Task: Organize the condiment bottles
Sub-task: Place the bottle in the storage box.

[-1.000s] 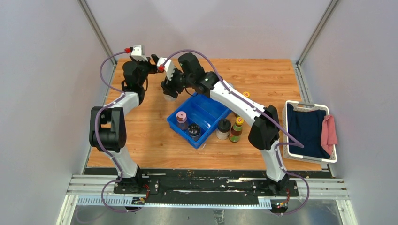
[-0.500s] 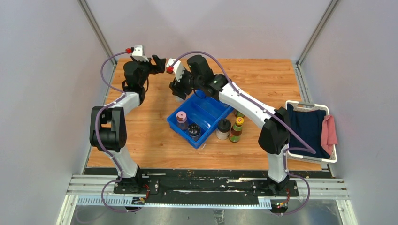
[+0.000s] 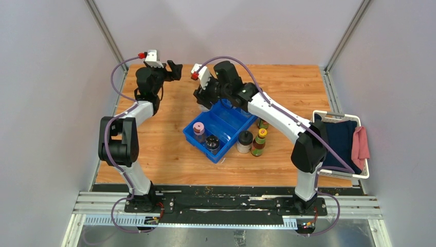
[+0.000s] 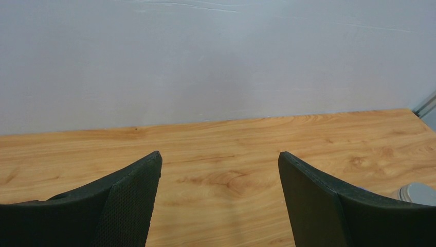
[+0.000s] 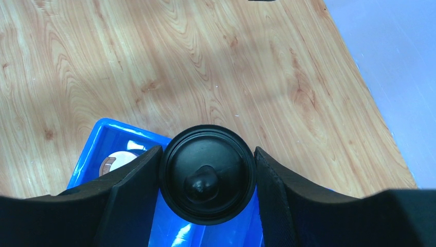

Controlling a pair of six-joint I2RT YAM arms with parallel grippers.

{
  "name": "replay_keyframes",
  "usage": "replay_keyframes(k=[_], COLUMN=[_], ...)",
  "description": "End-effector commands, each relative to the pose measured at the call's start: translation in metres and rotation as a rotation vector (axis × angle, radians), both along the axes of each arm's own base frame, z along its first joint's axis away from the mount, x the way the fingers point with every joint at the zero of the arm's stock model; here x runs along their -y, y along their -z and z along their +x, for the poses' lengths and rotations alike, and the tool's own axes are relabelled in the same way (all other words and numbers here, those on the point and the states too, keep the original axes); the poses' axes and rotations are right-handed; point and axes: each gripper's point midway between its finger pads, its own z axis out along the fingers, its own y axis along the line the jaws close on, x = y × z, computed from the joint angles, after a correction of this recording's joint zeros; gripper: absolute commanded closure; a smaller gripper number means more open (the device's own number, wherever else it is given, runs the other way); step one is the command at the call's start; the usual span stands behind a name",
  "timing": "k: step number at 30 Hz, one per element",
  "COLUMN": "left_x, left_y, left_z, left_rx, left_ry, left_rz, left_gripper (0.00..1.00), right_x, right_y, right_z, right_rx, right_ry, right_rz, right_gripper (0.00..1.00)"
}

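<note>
Right arm, overhead: right arm point(image 3: 272, 110) has swung rightward, and now it's above the far corner of the blue divided plastic tray point(image 3: 229, 121).
Left wrist: left fingers point(image 4: 128, 206) spread wide over the wooden tabletop point(image 4: 216, 139).
Right wrist: right fingers point(image 5: 131, 188) pinching a round black-lidded jar point(image 5: 207, 174), right over the tray's corner.

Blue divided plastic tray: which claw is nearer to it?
Right. The right claw grips a black-lidded jar over the tray's far corner; the left claw hangs open farther left, above the wooden table.
</note>
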Motion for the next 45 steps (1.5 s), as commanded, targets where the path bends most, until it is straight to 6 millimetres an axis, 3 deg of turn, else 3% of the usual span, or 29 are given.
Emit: replay_keyframes(k=[1,30,45], left_x=[0.005,0.019,0.024], left_y=[0.000,0.000,0.003], left_z=[-0.001,-0.004,-0.004], left_rx=[0.017,0.019,0.011], left_ry=[0.007,0.030,0.039], left_rz=[0.005,0.010,0.006], left_gripper=[0.13,0.14,0.14], right_x=[0.011,0.029,0.031], right_y=[-0.034,-0.023,-0.003], right_z=[0.002,-0.018,-0.029], right_rx=[0.066,0.016,-0.052], right_ry=[0.030,0.046,0.044], right_rz=[0.061,0.052,0.055], right_gripper=[1.00,1.00,1.00])
